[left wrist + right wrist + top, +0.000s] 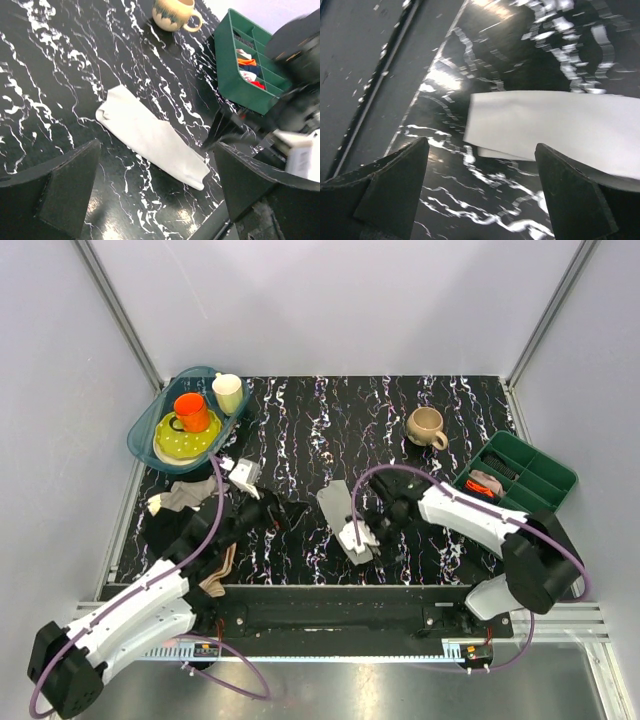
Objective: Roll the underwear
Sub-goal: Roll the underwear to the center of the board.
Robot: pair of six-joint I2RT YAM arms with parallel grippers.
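The underwear [338, 508] is a light grey piece lying flat on the black marbled table as a long folded strip, running from mid-table toward the near edge. It shows in the left wrist view [150, 140] and the right wrist view [555, 127]. My left gripper [280, 515] is open and empty, just left of the strip; in its own view [155, 200] it is short of the near end. My right gripper [372, 548] is open and empty over the strip's near end; in its own view [480, 200] the folded edge lies just ahead of the fingers.
A beige mug [426, 427] stands at the back right. A green organiser [525, 475] with small fabric bundles is at the right. A teal tray [145, 425] with plate and cups is back left. A tan-beige cloth [218, 570] and other clothes [185, 495] lie at the left.
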